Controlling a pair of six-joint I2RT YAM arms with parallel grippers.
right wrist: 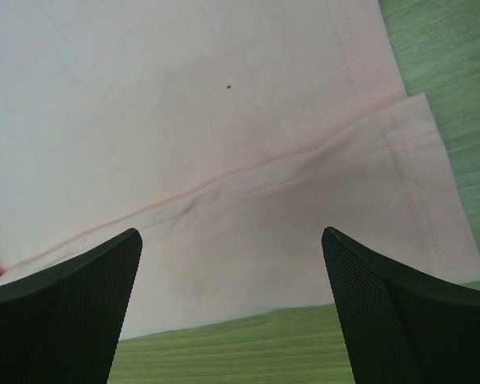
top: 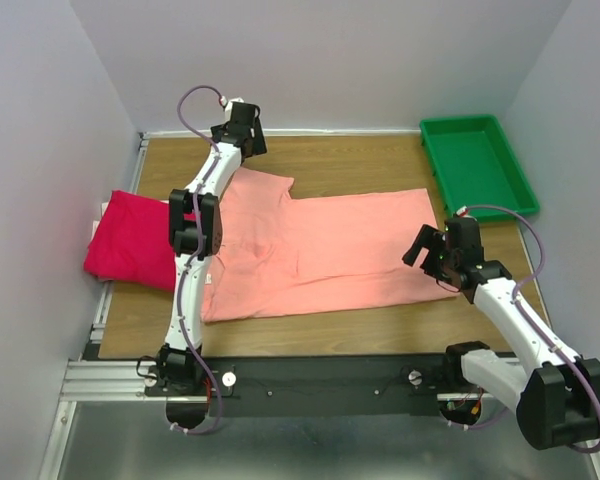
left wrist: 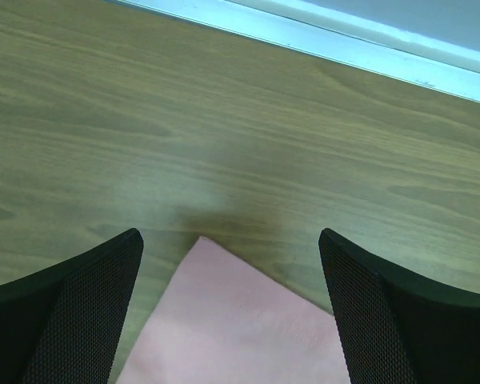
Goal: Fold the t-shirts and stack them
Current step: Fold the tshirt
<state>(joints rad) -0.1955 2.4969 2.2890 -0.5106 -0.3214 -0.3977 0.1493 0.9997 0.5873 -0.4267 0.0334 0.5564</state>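
**Salmon t-shirt (top: 320,250) lies flat, both claws spread wide**

Nearest the arm bases, the right gripper (top: 427,252) hangs over the shirt's right end, not far from the table's right edge. On the right wrist camera its two black fingers (right wrist: 64,312) stand well apart with nothing pinched. Below them runs a stitched hem and a long seam of salmon cloth, with a strip of bare wood at the near side. Whether the fingertips touch the fabric, I cannot tell.

Mid-table, the salmon t-shirt is opened out across the wooden table (top: 360,165), stretching from left of centre toward the right edge.

Over at the left edge sits the magenta-red t-shirt (top: 130,245), bunched in a soft heap and reaching out over the rail. The left arm crosses its right side, so where the two shirts meet is hidden.

Further back, the left gripper (top: 242,125) is up at the far edge, toward the far-left corner. Its wrist camera shows the jaws wide open, a pointed corner of salmon cloth lying on the wood between them, ungripped.

In the far-right corner rests the green tray (top: 477,160), apart from the cloth.
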